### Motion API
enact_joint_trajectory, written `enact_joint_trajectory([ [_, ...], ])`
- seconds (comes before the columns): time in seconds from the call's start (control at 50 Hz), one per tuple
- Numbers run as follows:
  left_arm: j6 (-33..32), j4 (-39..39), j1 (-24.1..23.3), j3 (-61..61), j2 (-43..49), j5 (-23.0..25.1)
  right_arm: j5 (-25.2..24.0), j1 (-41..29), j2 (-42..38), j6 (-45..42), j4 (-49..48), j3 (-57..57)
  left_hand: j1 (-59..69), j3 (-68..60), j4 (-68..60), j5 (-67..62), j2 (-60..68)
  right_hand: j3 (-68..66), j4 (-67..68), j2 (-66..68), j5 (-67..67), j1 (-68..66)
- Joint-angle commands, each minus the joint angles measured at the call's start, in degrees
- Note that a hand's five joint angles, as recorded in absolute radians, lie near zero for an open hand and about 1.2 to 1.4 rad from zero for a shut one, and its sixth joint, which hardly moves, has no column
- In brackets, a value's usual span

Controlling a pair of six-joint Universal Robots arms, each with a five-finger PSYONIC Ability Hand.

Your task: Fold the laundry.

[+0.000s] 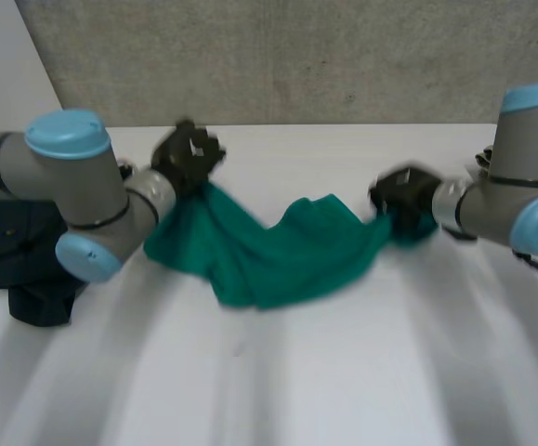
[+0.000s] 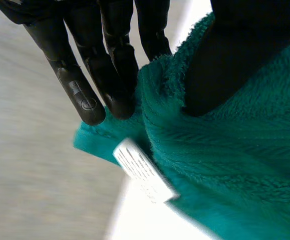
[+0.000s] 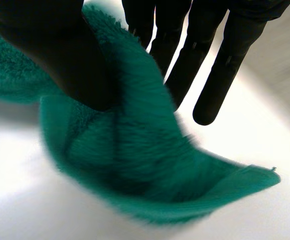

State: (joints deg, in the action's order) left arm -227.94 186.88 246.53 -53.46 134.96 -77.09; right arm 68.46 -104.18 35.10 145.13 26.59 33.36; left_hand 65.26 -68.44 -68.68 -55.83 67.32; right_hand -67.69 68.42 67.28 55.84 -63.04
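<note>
I record the towel [image 1: 278, 251] as a plain teal green with no stripe or print that I can see. A white label [image 2: 143, 171] with faint grey print sits at the towel's edge. The left hand [image 1: 188, 153] and right hand [image 1: 403, 197] are black throughout. The left arm [image 1: 83, 200] and right arm [image 1: 492, 209] are grey with light-blue caps. The table [image 1: 296, 372] under the towel is plain white, and the wall [image 1: 278, 56] beyond the towel is mottled grey. A near-black pile of cloth [image 1: 22, 251] lies past the towel's end nearest the left arm.

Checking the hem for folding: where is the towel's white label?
In the left wrist view, the white label sits on the edge of the green towel, just past the fingertips of the left robot hand.
</note>
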Motion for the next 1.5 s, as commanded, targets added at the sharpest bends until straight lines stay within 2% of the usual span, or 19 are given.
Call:
enact_joint_trajectory([
  [0.02, 7.5, 22.3, 0.6, 5.5, -4.4, -13.1, 9.6, -1.2, 13.0, 14.4, -41.7, 8.4, 14.7, -11.6, -11.3, -14.2, 12.7, -12.3, 11.6, 12.7, 14.2, -17.0],
  [0.04, 10.2, 27.3, 0.9, 5.0, -6.3, -17.1, 9.3, -0.9, 16.6, 16.5, -52.8, 13.6, 14.7, -11.6, -11.3, -14.2, 12.7, -12.3, 11.6, 12.7, 14.2, -17.0],
  [0.1, 13.2, 31.1, 1.1, 3.1, -8.9, -20.6, 8.5, -0.9, 20.4, 17.6, -67.2, 20.3, 14.7, -11.6, -11.3, -14.2, 12.7, -12.3, 11.6, 12.7, 14.2, -17.0],
  [0.12, 13.8, 30.7, 1.0, 1.3, -10.4, -20.1, 7.6, -0.9, 22.1, 17.1, -72.6, 24.0, 14.7, -11.6, -11.3, -14.2, 12.7, -12.3, 11.6, 12.7, 14.2, -17.0],
  [0.18, 14.4, 28.5, 0.8, -2.3, -12.1, -17.8, 5.4, -0.8, 23.4, 16.2, -74.8, 27.3, 14.7, -11.6, -11.3, -14.2, 12.7, -12.3, 11.6, 12.7, 14.2, -17.0],
  [0.2, 14.5, 26.3, 0.7, -5.3, -13.0, -15.8, 4.2, -0.6, 23.5, 15.5, -73.3, 28.8, 14.7, -11.6, -11.3, -14.2, 12.7, -12.3, 11.6, 12.7, 14.2, -17.0],
  [0.28, 14.4, 21.4, 0.4, -13.6, -13.9, -13.5, 2.7, 0.1, 22.4, 13.1, -66.1, 32.5, 14.7, -11.6, -11.3, -14.2, 12.7, -12.3, 11.6, 12.7, 14.2, -17.0],
  [0.36, 14.7, 18.8, -0.2, -21.7, -13.9, -13.6, 1.7, 0.5, 19.1, 10.0, -57.6, 36.0, 14.7, -11.6, -11.3, -14.2, 12.7, -12.3, 11.6, 12.7, 14.2, -17.0],
  [0.5, 15.0, 14.1, -1.5, -32.5, -13.9, -15.3, 1.1, 0.8, 13.7, 1.9, -47.7, 41.8, 14.7, -11.6, -11.3, -14.2, 12.7, -12.3, 11.6, 12.7, 14.2, -17.0],
  [0.64, 17.3, 2.9, -3.7, -39.1, -16.3, -18.5, 0.6, 1.1, 14.5, -4.1, -39.9, 47.1, 14.7, -11.6, -11.3, -14.2, 12.7, -12.3, 11.6, 12.7, 14.2, -17.0],
  [0.72, 18.8, -3.2, -5.0, -39.5, -18.9, -18.4, 0.9, 0.6, 17.1, -4.4, -36.5, 48.7, 0.0, 3.2, 3.4, 0.6, -2.1, -9.3, 8.6, 9.7, 11.1, -13.9],
  [0.74, 18.9, -5.0, -5.1, -39.4, -20.2, -17.9, 1.2, 0.3, 18.6, -4.3, -35.6, 49.0, -13.0, 16.2, 16.5, 13.6, -15.1, 8.1, -8.8, -7.6, -6.2, 3.4],
  [0.82, 19.1, -6.9, -4.0, -38.7, -23.7, -16.3, 2.5, -0.1, 22.6, -3.0, -33.3, 49.3, -51.1, 54.3, 54.5, 51.7, -53.1, 32.4, -33.1, -32.0, -30.5, 27.7],
  [0.88, 19.4, -7.1, -2.0, -37.1, -26.1, -14.5, 3.5, -0.1, 25.8, -0.1, -31.9, 49.0, -52.0, 55.2, 55.4, 52.6, -54.1, 42.9, -43.6, -42.4, -41.0, 38.2],
  [1.0, 20.9, -11.3, 2.0, -31.6, -27.4, -11.2, 5.7, 0.2, 28.7, 4.1, -28.6, 46.0, -51.0, 54.2, 54.4, 51.6, -53.1, 50.5, -51.2, -50.0, -48.6, 45.8],
  [1.1, 23.9, -23.0, 5.9, -22.0, -24.5, -8.1, 8.3, 1.7, 27.0, 6.9, -18.7, 38.3, -48.0, 51.2, 51.4, 48.6, -50.1, 55.5, -56.2, -55.1, -53.7, 50.9],
  [1.26, 25.5, -40.3, 8.6, -10.2, -15.9, -6.2, 6.8, 4.6, 18.4, 8.8, -0.9, 23.7, -45.5, 48.6, 48.9, 46.0, -47.5, 54.5, -55.2, -54.1, -52.6, 49.8],
  [1.36, 26.6, -41.6, 7.8, -12.3, -15.6, -7.8, 5.1, 5.6, 16.2, 6.9, 5.7, 21.8, -43.3, 46.5, 46.7, 43.8, -45.3, 48.4, -49.2, -48.0, -46.6, 43.8],
  [1.5, 30.6, -38.3, 4.0, -19.1, -17.7, -9.4, 2.7, 5.4, 18.1, 5.6, 2.7, 28.6, -43.3, 46.5, 46.7, 43.8, -45.3, 47.9, -48.7, -47.5, -46.1, 43.3],
])
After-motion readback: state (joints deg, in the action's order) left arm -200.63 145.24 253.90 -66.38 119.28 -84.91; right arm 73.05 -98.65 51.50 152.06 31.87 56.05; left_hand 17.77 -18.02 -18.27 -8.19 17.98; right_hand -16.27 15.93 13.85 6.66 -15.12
